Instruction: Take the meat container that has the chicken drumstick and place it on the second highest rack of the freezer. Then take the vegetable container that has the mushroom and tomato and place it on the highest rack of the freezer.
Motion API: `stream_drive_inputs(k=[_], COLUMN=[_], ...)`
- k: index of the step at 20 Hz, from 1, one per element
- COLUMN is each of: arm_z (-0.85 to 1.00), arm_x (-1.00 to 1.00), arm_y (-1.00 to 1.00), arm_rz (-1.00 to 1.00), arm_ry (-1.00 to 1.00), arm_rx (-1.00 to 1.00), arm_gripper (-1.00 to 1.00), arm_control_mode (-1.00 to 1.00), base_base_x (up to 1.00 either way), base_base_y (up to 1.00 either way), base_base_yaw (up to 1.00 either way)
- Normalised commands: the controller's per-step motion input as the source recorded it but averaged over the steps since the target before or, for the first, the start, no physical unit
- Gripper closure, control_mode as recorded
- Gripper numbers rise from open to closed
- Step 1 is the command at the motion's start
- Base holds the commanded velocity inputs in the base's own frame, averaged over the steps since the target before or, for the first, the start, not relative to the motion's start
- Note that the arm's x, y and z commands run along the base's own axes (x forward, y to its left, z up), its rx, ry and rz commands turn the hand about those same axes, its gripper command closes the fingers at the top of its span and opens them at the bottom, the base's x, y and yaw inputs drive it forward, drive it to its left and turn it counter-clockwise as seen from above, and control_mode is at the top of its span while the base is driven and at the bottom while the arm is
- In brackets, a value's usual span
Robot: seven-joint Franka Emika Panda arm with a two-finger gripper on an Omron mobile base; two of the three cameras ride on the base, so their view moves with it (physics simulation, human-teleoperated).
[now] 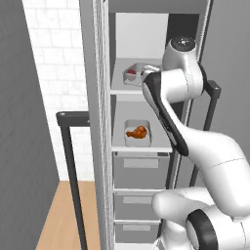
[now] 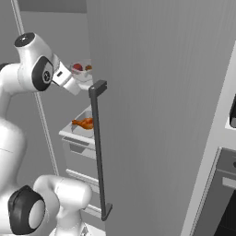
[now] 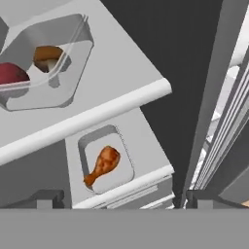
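Hovering with my pincer (image 3: 121, 199) spread wide and empty, I see the vegetable container (image 3: 46, 61) on the top shelf at ten o'clock, the meat container (image 3: 106, 165) below at six: light, rigid, slick trays; grip their rims.

A white brick wall (image 1: 49, 73) rises above a wooden floor (image 1: 61, 219), beside a black-glass oven (image 2: 219, 193).

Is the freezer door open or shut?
Open. The freezer shows its shelves, with the vegetable container above and the meat container below.
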Motion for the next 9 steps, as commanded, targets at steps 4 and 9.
stream_drive_inputs(k=[4, 9], arm_z=[-0.55, -0.57], arm_x=[-0.48, -0.38], arm_y=[0.0, 0.0], arm_rz=[0.02, 0.03], arm_ry=[0.02, 0.0], arm_rx=[-0.02, -0.03], arm_gripper=[-1.0, -1.0], arm_control_mode=[-1.0, -1.0], base_base_x=[0.0, 0.0], base_base_y=[0.0, 0.0], base_base_yaw=[0.0, 0.0])
